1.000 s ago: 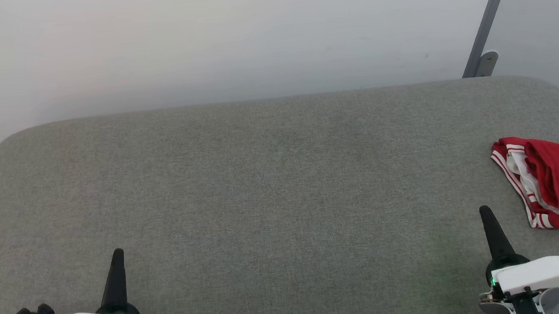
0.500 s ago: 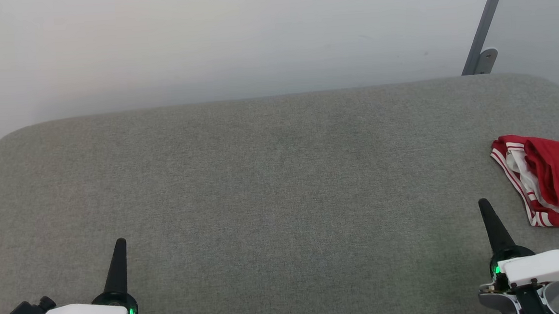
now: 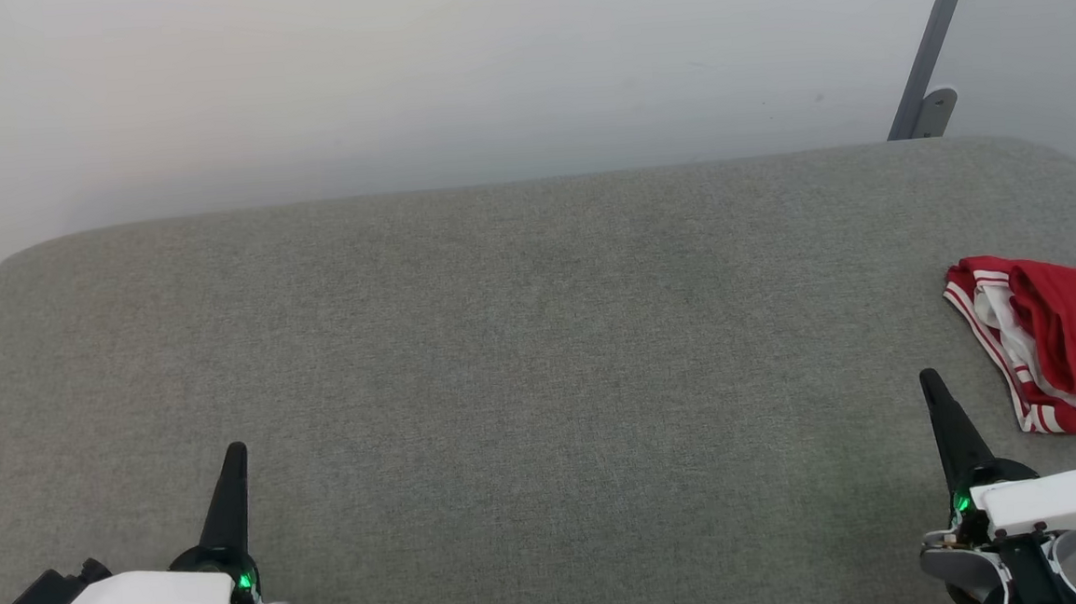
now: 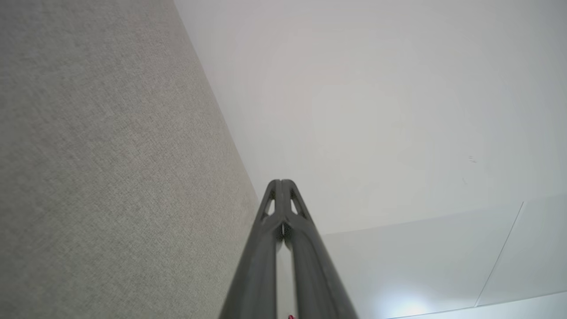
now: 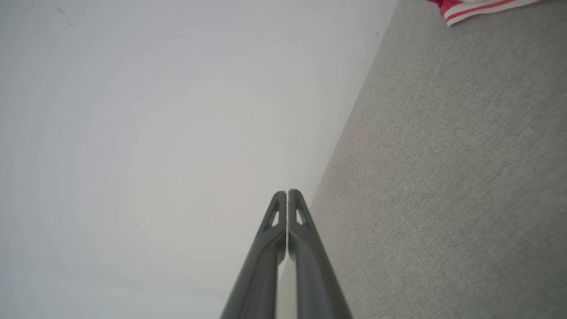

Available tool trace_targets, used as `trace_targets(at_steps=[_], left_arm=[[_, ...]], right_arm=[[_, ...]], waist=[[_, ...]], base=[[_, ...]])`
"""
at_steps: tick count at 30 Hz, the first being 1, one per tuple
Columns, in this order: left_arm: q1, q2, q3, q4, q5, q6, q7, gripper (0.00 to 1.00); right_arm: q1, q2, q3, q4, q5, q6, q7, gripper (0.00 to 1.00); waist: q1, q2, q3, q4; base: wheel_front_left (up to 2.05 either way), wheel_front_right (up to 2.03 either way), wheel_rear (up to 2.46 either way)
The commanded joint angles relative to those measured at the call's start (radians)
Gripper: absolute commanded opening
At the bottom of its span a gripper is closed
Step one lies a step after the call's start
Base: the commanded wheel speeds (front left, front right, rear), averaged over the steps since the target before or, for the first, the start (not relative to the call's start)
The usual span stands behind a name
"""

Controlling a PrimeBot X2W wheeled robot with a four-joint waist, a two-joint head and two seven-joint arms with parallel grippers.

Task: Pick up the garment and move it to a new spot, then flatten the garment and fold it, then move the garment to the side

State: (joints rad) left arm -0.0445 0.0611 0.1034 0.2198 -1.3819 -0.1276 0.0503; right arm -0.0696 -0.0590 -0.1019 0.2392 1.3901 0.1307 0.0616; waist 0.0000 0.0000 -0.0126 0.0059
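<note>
The garment (image 3: 1068, 344) is a red jersey with white-and-red striped trim, lying folded at the right edge of the grey fabric surface (image 3: 522, 340), partly cut off by the frame. A corner of the garment (image 5: 478, 6) appears at the top of the right wrist view. My right gripper (image 3: 928, 379) is shut and empty, a short way to the left of and nearer than the garment. My left gripper (image 3: 237, 448) is shut and empty at the lower left. Both pairs of fingers stand pressed together in the wrist views, left gripper (image 4: 281, 181) and right gripper (image 5: 287, 192).
A pale wall (image 3: 393, 77) rises behind the grey surface's far edge. A grey metal post with a bracket (image 3: 930, 73) stands at the back right. The surface has rounded corners at far left and far right.
Both grippers have crept forward across the surface, their tips now higher in the head view. The head view has shifted slightly. The garment lies as before.
</note>
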Motion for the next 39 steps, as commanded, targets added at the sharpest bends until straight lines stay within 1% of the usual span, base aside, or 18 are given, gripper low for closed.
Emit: trace_targets(at_steps=[1,31,39], left_arm=[[-0.023,0.0,0.006,-0.001,-0.02,-0.004,0.006,0.0],[-0.072,-0.01,0.011,0.026,-0.233,-0.005,0.066,0.0],[-0.071,-0.01,0.011,0.026,-0.233,-0.005,0.065,0.0]], right_arm=[[-0.014,0.003,-0.003,-0.001,0.017,0.0,0.007,0.0],[-0.045,0.01,-0.014,0.007,0.225,0.0,0.057,0.0],[-0.042,0.01,-0.013,0.007,0.224,0.0,0.055,0.0]], waist=[[0.0,0.0,0.0,0.0],[0.0,0.0,0.015,-0.006],[0.0,0.0,0.016,-0.006]], base=[[0.0,0.0,0.0],[0.0,0.0,0.0],[0.0,0.0,0.0]])
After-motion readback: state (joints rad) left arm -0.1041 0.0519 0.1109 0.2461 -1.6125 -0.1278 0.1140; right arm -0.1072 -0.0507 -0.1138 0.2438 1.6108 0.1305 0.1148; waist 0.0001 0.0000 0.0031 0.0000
